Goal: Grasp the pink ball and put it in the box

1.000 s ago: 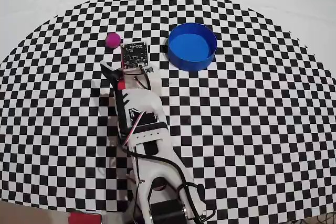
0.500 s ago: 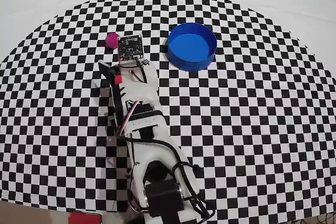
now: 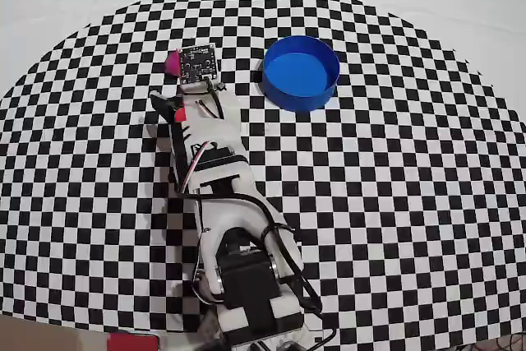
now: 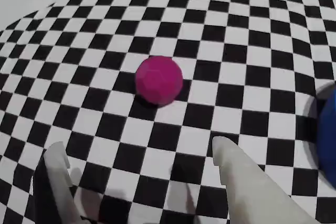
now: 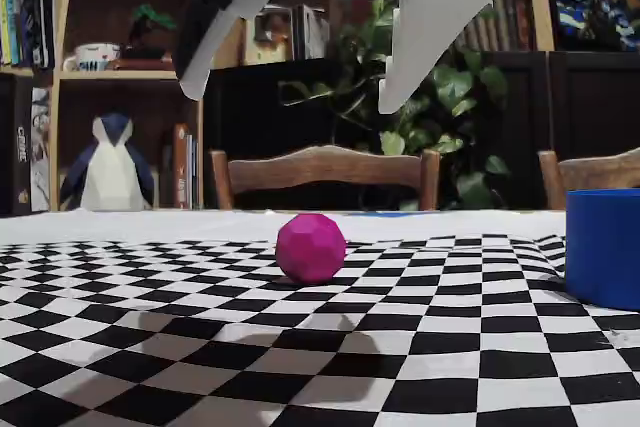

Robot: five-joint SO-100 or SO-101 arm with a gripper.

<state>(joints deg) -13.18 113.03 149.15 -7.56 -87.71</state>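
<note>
Both jaws apart above pink ball (image 5: 311, 245), w/ clearance.

Black-and-white checkered cloth (image 5: 420, 347) across the whole lower half of the fixed view, plain white tablecloth (image 3: 74, 6) beyond it in the upper corners of the overhead view. Behind the table, a wooden chair back (image 5: 325, 169) dead center, another chair (image 5: 592, 169) at the right edge. Leafy green plant (image 5: 440, 97) right of center against dark cabinets. Wooden shelving (image 5: 110, 77) on the left, with books (image 5: 20, 7) top left, a bowl (image 5: 97, 54), and a penguin figure (image 5: 107, 165) underneath. Pretty dim, warm indoor lighting back there.
</note>
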